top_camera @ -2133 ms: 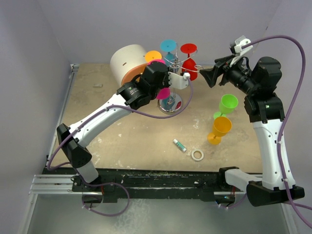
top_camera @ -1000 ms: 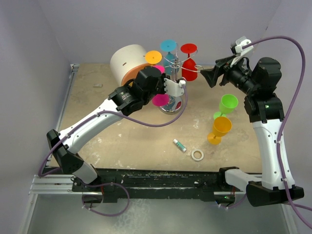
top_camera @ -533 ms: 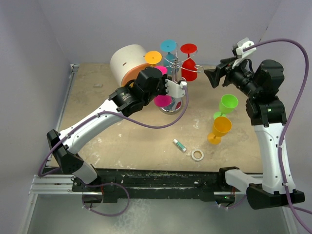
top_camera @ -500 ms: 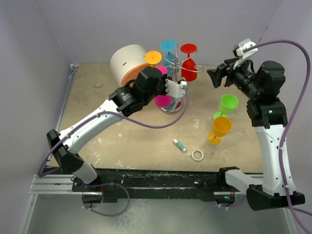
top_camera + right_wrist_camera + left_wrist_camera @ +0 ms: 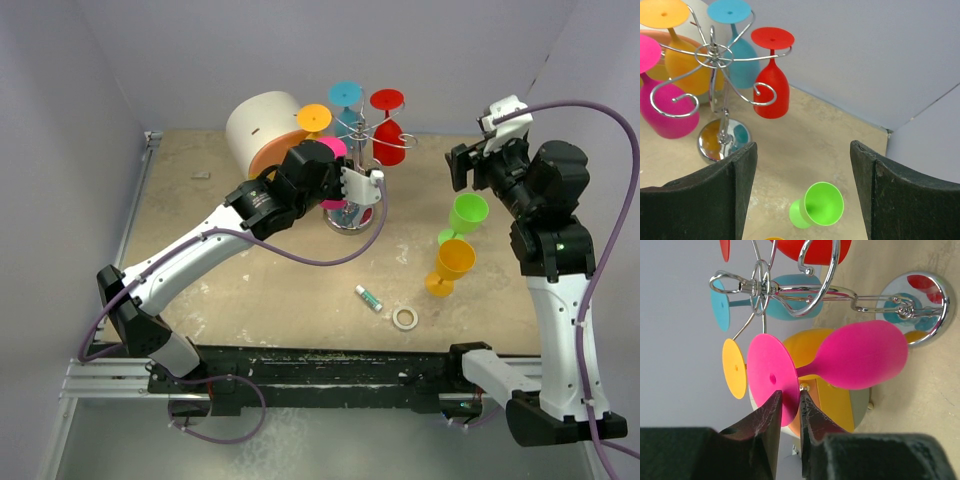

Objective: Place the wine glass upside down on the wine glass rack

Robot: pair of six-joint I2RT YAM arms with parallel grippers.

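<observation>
At the silver wire wine glass rack (image 5: pixel 725 125) with its round chrome base, my left gripper (image 5: pixel 790 395) sits at the foot of the pink plastic wine glass (image 5: pixel 860 357). The glass hangs bowl-down on the rack's near-left curled arm. The jaws stand only narrowly apart with the rim of the pink foot between them. I cannot tell whether the pads press on it.

The step in hand, as I judge it, is letting go cleanly. I want the jaws to spread evenly until both pads are off the foot. Then I draw the wrist straight back from the rack, in the plane of the foot, so that nothing lifts or drags the glass off its wire. The hanging orange wine glass (image 5: pixel 685 62) is just beside the pink one, so a sideways pull could knock it. Should the pink glass swing, I would pause first.

Well to the right of the rack, my right gripper (image 5: pixel 802 145) hangs wide open and empty.
</observation>
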